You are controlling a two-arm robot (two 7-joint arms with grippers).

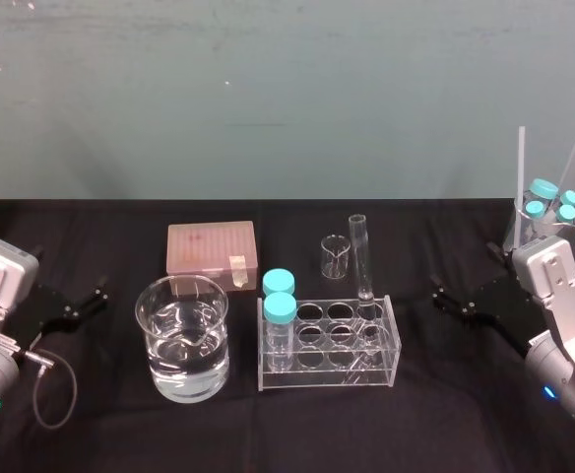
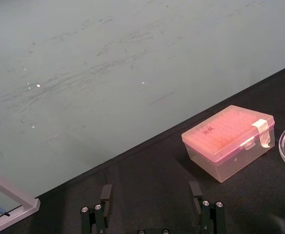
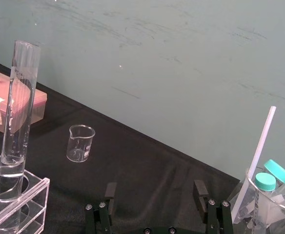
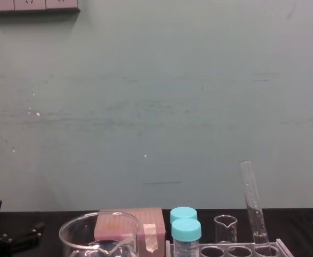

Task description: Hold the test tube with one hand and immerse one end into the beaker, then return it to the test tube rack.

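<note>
Test tube (image 1: 359,258) is standing in the test tube rack (image 1: 332,372), far row, right-end hole as best I can tell, leaning a touch. Nothing is holding it yet. Right gripper (image 1: 443,299) hovers to the right of the rack, well apart from it, fingers (image 3: 199,190) spread with nothing between them. Left gripper (image 1: 93,301) sits out to the left of the beaker (image 1: 155,345), also spread wide and empty.

Stuff I'd watch if I were you:
- It's thin, slick glass. Pinch too low and you'll bump the rack rim. Pinch off-centre and the tube can twist or slide out.
- The beaker is left of the rack, and the teal-capped vials (image 1: 279,296) stand at the rack's left end, right on the path over. Carry the tube low and its bottom could clip a cap.
- The small beaker (image 1: 335,256) is just beyond the rack, near the tube, so a sloppy approach could knock it.
- Dunk too hard and the tube taps the beaker floor.

Hard to make out: the rack is clear, so the tube's base and the hole edges blur together, which could make putting it back fiddly. There might be a bit of liquid in the tube's bottom, but I can't say for sure. The chest view cuts off the lower part of the beaker and most of the rack.
</note>
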